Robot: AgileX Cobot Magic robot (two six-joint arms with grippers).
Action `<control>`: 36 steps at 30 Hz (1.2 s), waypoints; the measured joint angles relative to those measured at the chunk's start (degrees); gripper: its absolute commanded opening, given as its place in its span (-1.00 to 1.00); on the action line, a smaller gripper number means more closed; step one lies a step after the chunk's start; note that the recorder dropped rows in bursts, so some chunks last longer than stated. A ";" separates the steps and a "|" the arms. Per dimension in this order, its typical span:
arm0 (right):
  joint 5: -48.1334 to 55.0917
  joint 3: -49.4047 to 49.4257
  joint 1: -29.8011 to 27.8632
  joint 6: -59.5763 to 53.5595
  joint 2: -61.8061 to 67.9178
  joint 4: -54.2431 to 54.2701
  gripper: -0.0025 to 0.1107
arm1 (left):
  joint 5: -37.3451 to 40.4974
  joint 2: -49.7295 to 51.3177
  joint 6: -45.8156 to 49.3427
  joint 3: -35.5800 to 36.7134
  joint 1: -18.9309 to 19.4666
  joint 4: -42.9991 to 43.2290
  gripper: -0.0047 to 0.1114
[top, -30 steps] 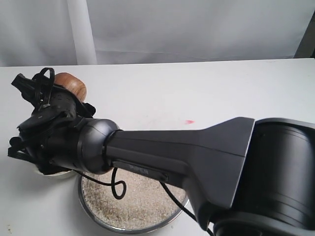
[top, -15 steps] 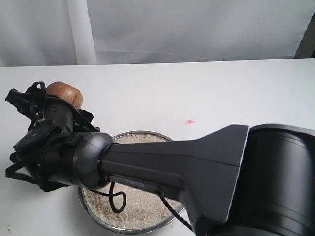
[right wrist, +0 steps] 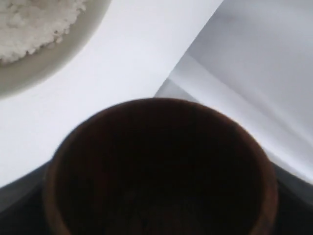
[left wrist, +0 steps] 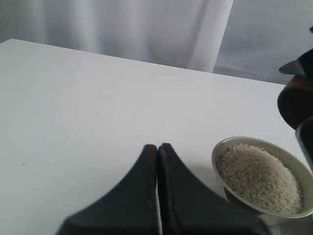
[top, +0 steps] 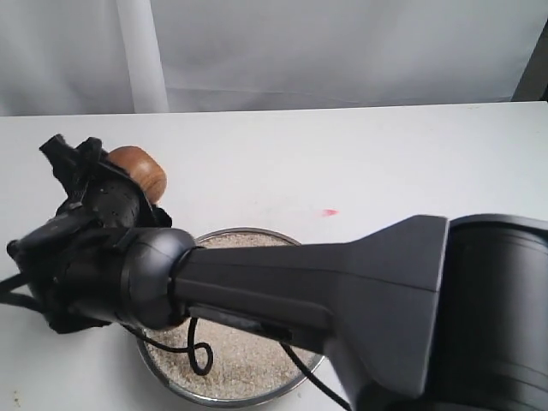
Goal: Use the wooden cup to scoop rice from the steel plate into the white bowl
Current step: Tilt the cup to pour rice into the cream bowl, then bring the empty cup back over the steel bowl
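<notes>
**Bench, edges and free room.** The white bench (top: 411, 163) ends at its far edge against a pale curtain (top: 342, 51). The steel plate (top: 257, 395) lies left of centre at the bench's near side. Its near rim is just inside the frame, and the rice (top: 240, 351) is spread across it. From the plate to the far edge and the right edge the bench is bare apart from a small pink mark (top: 330, 211). The right arm (top: 342, 291) crosses this space from the right, passing over the plate, with a black cable (top: 199, 355) looping above the grains.

**Right claw.** The right gripper (top: 111, 175) is clamped around the wooden cup (top: 141, 167) and holds it clear of the bench, between the plate and the far edge on the left part. In the right wrist view the cup's inside (right wrist: 161, 171) is dark.

**Left claw.** The left gripper (left wrist: 157, 183) has its two fingers pressed together with nothing between them. The white bowl (left wrist: 222, 147), heaped with rice, stands near it. In the exterior view the right arm's wrist hides the bowl.

**Change.** Since half a second ago the cup has shifted right, away from the left edge, and the wrist has turned. One second ago the arm covered the plate's far rim (top: 248, 231), which now shows.
</notes>
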 measured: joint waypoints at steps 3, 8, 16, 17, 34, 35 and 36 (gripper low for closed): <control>1.47 0.10 -1.27 0.22 -5.88 16.89 -0.96 | 0.00 0.00 0.00 0.00 0.00 0.00 -0.92; 12.45 0.10 -6.31 -7.97 -13.34 38.40 -0.96 | 0.00 0.00 0.00 0.00 0.00 0.00 -0.92; 20.56 8.95 -11.93 -14.33 -13.86 32.65 -0.96 | 0.00 0.00 0.00 0.00 0.00 0.00 -0.92; 20.56 10.31 -11.93 -14.75 -13.86 32.39 -0.96 | 0.00 0.00 0.00 0.00 0.00 0.00 -0.92; 11.13 18.39 -11.93 -15.54 -8.26 29.61 -0.96 | 0.00 0.00 0.00 0.00 0.00 0.00 -0.92; 11.13 18.50 -11.93 -15.54 -7.69 29.61 -0.96 | 0.00 0.00 0.00 0.00 0.00 0.00 -0.92; 11.10 18.50 -11.93 -15.54 -7.36 29.34 -0.96 | 0.00 0.00 0.00 0.00 0.00 0.00 -0.92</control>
